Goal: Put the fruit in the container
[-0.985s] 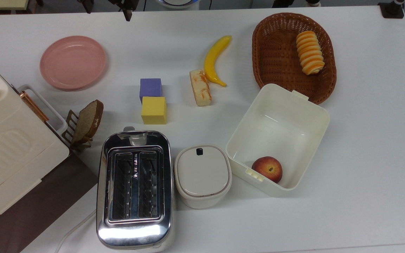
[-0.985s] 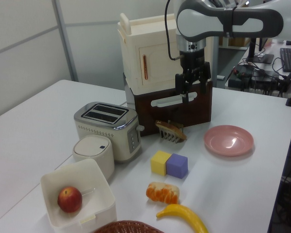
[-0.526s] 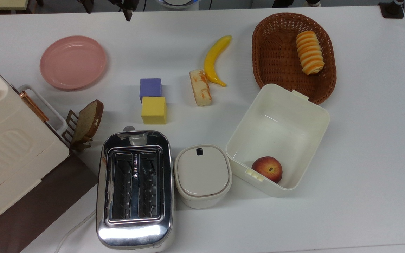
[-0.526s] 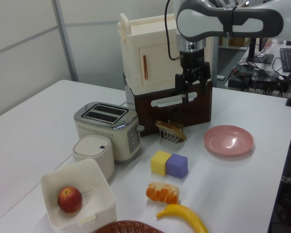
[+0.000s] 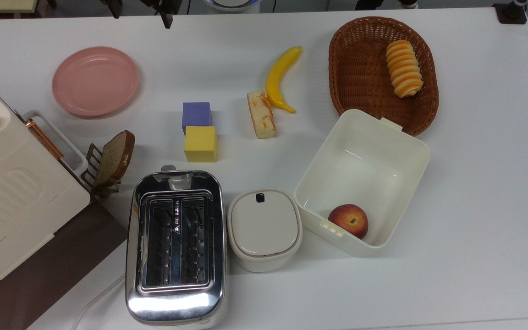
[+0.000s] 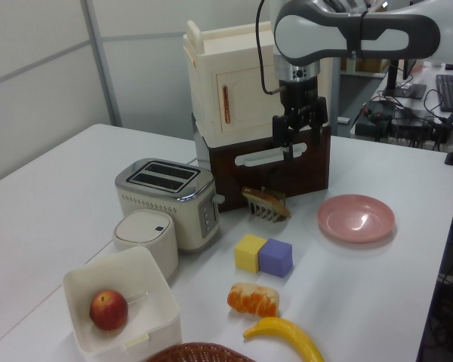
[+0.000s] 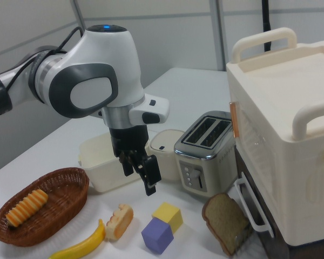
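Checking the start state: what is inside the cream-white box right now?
Inside the cream-white box sits one peach, in the corner nearest the lidded pot. The remaining floor shows bare. The banana lies outside on the table.

In the top view, the banana (image 5: 281, 79) lies between bread stick (image 5: 261, 114) and basket (image 5: 360, 73), container (image 5: 410, 151) below.

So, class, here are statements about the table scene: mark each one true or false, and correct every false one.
1. The banana lies inside the cream box. False: it lies on the table, touching the bread stick.
2. A peach sits in the cream box. True.
3. The wicker basket holds a striped roll. True.
4. The fingers grip the yellow cube. False: the gripper hangs above the table, holding nothing.
5. The lidded pot stands between toaster and box. True.
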Motion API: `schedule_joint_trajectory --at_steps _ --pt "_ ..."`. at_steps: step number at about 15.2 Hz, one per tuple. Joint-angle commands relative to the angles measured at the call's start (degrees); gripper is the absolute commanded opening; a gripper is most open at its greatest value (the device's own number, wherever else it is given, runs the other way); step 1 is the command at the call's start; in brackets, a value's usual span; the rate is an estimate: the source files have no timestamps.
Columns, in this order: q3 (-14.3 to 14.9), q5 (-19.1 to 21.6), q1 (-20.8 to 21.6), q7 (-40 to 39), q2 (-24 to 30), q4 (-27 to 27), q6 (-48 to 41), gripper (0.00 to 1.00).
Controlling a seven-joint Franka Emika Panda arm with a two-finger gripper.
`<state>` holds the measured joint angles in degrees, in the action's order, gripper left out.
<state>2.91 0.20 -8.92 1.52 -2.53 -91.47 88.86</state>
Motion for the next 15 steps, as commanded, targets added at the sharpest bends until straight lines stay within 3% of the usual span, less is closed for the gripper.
schedule_joint_trajectory --at_steps 1,15 --pt "-0.3 0.7 -0.1 -0.7 0.7 0.2 -1.2 1.0" --pt "-0.9 0.9 1.1 -0.3 0.0 -0.4 -0.6 1.0"
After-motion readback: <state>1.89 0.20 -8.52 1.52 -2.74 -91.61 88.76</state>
